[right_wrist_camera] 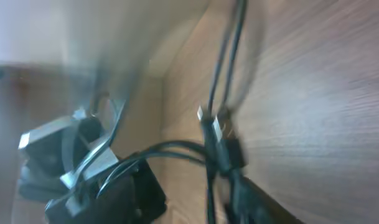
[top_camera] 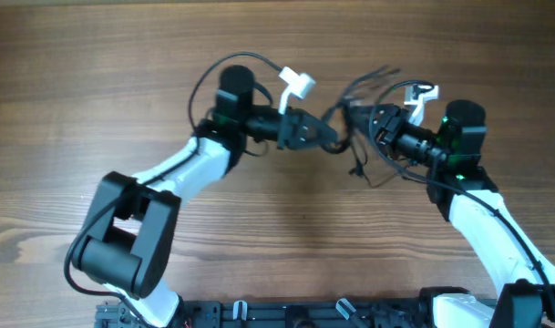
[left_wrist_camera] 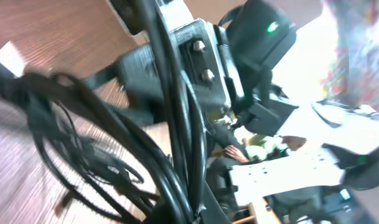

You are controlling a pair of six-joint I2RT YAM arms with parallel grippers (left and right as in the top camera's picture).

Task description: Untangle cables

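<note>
Closest to me, along the near edge of the brown wood-grain tabletop (top_camera: 95, 73), sit the bases of the two white-and-black robot arms. The left arm (top_camera: 190, 164) bends up from a bulky black joint and the right arm (top_camera: 482, 219) rises from the other corner. Each leans inward, and the right one has a small green light glowing on its wrist.

Further in, the two ends nearly meet. The left fingers (top_camera: 324, 137) are closed tight, with strands of the thin black cables (top_camera: 352, 111) running out from their tip. I cannot tell how wide the right fingers (top_camera: 382, 124) stand. The tangle hangs between the two, with loose ends fanning toward the far side and one strand trailing back toward me.

A white plastic bracket (top_camera: 298, 84) sticks up above the left wrist, and a second white bracket (top_camera: 423, 93) above the right.

The left wrist camera shows what the overhead misses. The cords (left_wrist_camera: 83, 149) loop loosely over the wood, and beyond them are the other arm's green light (left_wrist_camera: 273, 27) and a bright, blurred room. The right wrist camera shows two small metal plug tips (right_wrist_camera: 209, 118) side by side on a strand, well above the wood.
</note>
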